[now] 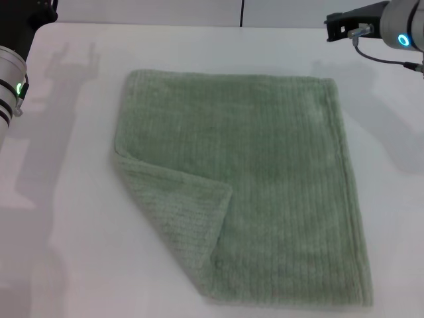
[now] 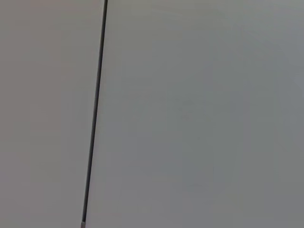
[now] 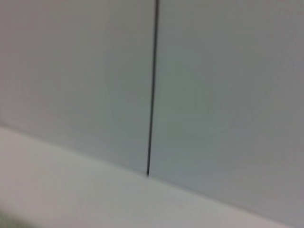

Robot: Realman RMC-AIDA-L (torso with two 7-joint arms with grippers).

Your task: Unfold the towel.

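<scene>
Lying flat on white matte table (image 1: 66, 218): ribbed sage towel (image 1: 265, 165), near-left corner folded over; grey seamed wall (image 2: 199, 114) behind. Left gripper part open; right gripper's state cannot be told.

The towel (image 1: 265, 179) is pale sage green, its terry surface marked with fine ribbed lines, and the turned-over corner (image 1: 182, 215) shows a slightly lighter, greyer green. The bench (image 1: 59, 218) is plain white. The left arm (image 1: 10, 83) is silver-white with black bands and a green light; the right arm (image 1: 391, 26) is black and grey with a blue-lit ring.

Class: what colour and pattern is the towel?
Pale sage green with fine ribbed lines, the towel shows best in the head view.
</scene>
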